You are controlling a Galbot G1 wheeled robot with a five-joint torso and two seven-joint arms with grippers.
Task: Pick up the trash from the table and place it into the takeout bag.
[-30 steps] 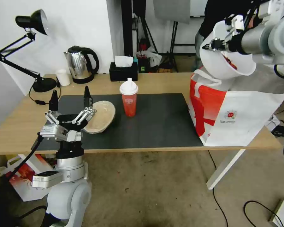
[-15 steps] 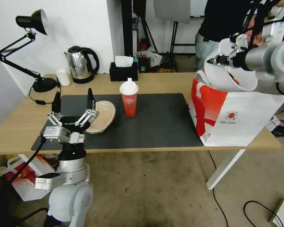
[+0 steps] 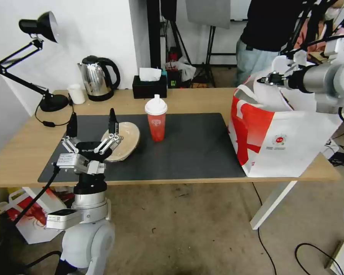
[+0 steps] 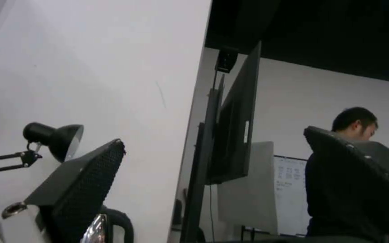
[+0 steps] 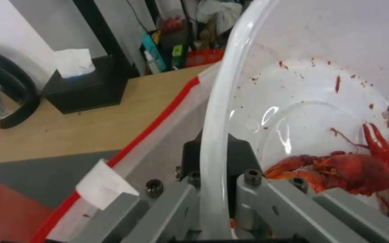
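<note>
Right now your right gripper (image 5: 217, 189) is clamped on the rim of the white round plastic bowl with red crayfish (image 5: 320, 111), tilted inside the mouth of the boxy white-and-red takeout bag (image 3: 283, 141) at three o'clock; release it tilted and crayfish could spill. Your left gripper (image 3: 92, 128), fingers apart, waits at nine.

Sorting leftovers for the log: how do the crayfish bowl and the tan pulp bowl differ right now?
The white plastic bowl is clamped by its rim in the right gripper, inside the takeout bag, crayfish in it. The tan pulp bowl lies shallow on the table's mat beside the open left gripper, unheld. The white one is round, the tan one oval.
</note>
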